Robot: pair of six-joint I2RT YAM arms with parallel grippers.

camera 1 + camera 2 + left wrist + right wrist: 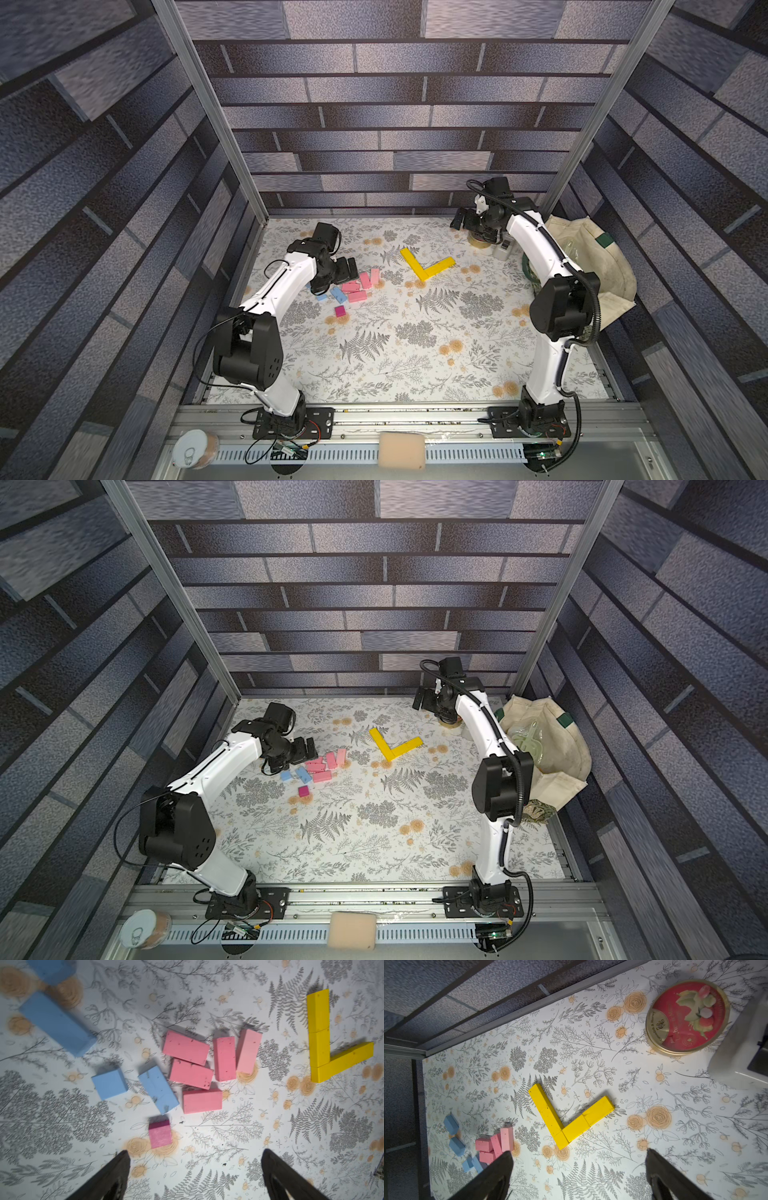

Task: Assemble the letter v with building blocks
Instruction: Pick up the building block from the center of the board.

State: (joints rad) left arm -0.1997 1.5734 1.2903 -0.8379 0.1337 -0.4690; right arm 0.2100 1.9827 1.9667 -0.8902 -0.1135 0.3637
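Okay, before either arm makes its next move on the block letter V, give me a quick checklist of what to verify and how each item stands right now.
1. Left gripper open, holding nothing: ok.
2. Right gripper open, holding nothing: ok.
3. Yellow V: limbs touch at the tip, no gaps at the seams: ok.
4. V angle: limbs meet near a right angle, wide for a V: cannot tell if acceptable.
5. Pink bricks, blue bricks and magenta cube lie apart from the V: ok.
6. Round tin apart from the V: ok.
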